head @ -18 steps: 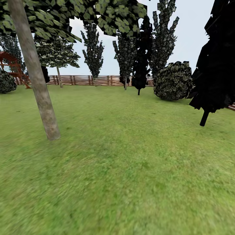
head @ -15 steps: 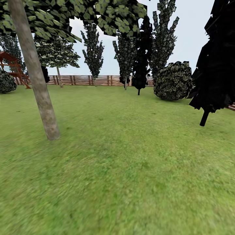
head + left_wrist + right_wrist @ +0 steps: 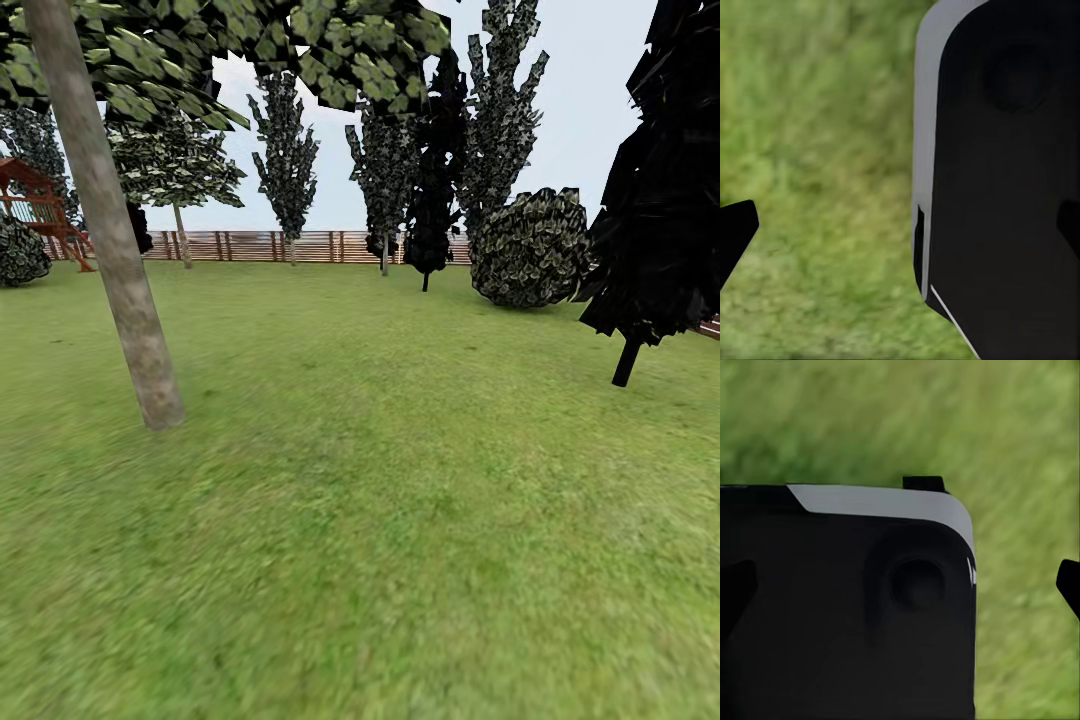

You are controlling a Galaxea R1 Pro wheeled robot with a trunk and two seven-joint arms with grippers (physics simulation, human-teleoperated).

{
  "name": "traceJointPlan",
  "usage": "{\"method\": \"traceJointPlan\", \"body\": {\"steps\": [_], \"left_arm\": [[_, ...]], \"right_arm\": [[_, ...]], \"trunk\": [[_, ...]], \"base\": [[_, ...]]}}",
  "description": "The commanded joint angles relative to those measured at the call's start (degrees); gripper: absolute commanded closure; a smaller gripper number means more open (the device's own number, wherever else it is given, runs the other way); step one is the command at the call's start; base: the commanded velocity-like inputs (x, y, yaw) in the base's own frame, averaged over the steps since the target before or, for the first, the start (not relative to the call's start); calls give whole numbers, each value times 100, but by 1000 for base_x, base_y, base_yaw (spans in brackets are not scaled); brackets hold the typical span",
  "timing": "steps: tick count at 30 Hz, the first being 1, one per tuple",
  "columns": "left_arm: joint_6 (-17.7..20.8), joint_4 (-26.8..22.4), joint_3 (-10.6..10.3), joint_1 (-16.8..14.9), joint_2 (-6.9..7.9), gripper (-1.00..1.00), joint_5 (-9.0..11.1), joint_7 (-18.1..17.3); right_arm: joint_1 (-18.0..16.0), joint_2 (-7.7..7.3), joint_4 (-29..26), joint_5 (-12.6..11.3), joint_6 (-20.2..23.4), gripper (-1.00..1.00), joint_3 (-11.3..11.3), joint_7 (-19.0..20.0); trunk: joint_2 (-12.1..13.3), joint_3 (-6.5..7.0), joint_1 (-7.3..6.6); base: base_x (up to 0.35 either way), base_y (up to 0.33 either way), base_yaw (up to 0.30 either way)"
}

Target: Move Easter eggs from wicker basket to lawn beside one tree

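Note:
The lawn [image 3: 400,520] stretches wide and flat ahead in the head view. A tree [image 3: 120,270] with a slim pale grey-beige trunk rises from the grass at the near left, its foliage overhead. The Easter eggs and the wicker basket are out of view. In the left wrist view my left gripper [image 3: 900,232] is open, one dark fingertip [image 3: 735,232] at the frame's edge, over grass and beside a black, white-edged part of the robot [image 3: 1005,187]. In the right wrist view my right gripper [image 3: 900,585] is open too, a fingertip [image 3: 1069,583] over grass.
A brown slat fence [image 3: 300,245] closes the garden at the back. A red-brown playset [image 3: 35,205] stands far left. A round bush [image 3: 530,248] and an all-black tree [image 3: 655,200] stand at the right. A second pale-trunked tree [image 3: 180,235] grows by the fence.

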Motion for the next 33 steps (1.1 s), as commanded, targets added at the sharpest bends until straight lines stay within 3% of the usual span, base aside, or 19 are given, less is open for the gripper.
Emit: {"method": "traceJointPlan", "body": {"steps": [1, 19, 33], "left_arm": [[1, -5, 0, 0, -3, -100, 3, 0], [1, -4, 0, 0, 11, -100, 1, 0], [1, -5, 0, 1, 13, -100, 0, 0]], "right_arm": [[-3, 3, 5, -5, -21, -100, 3, -1], [-9, 4, 10, 30, -8, -100, 19, 0], [-9, 9, 14, 47, -16, -100, 33, -27]], "trunk": [[-3, -5, 0], [-3, -5, 0], [-3, -5, 0]], "base": [[0, 0, 0], [0, 0, 5], [0, 0, 265]]}}
